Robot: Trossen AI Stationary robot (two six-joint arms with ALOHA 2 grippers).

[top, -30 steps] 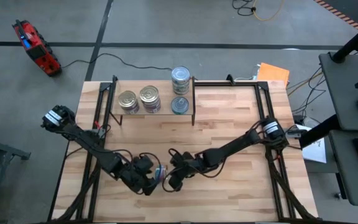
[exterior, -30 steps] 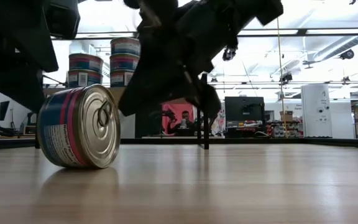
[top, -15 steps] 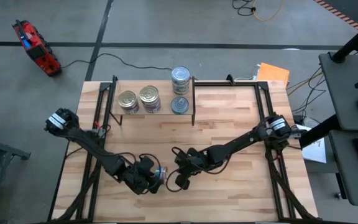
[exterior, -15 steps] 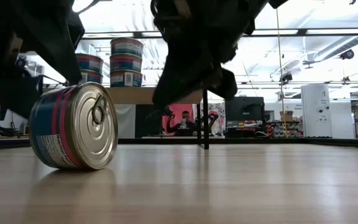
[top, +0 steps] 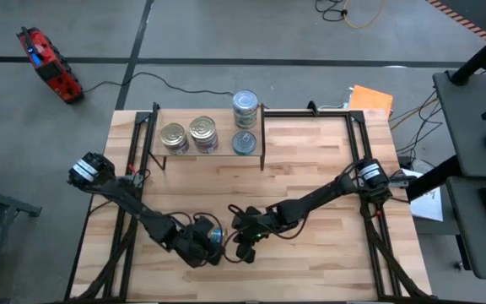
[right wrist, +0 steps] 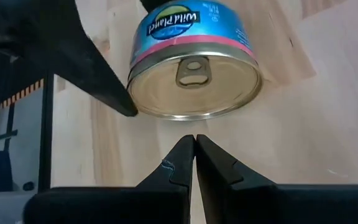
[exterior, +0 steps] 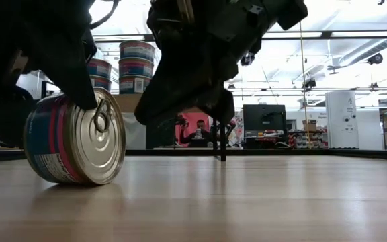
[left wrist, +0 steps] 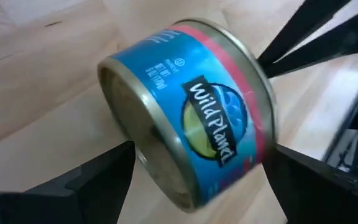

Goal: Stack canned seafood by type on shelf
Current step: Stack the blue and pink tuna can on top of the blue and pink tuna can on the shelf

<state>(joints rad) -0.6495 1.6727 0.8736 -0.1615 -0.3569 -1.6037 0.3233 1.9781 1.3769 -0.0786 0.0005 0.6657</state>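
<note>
The canned seafood is mostly placed already: on the shelf (top: 209,152) gold-lidded stacks (top: 189,135) are seen beside silver-lidded tins (top: 245,127) near the dark end panel. One blue-labelled tin (exterior: 76,140) is left on the bench (top: 310,169), well apart from the shelf, lying on its side. The left end effector (top: 212,242) is spread wide around this tin, not yet closed. The right end effector (right wrist: 194,149) is fully closed, holding nothing, pointed at the tin's lid. Gripping, uprighting and stacking this tin are judged to remain.

Robotics lab, concrete floor (top: 226,34) (cables), monitors (exterior: 263,117)
</note>
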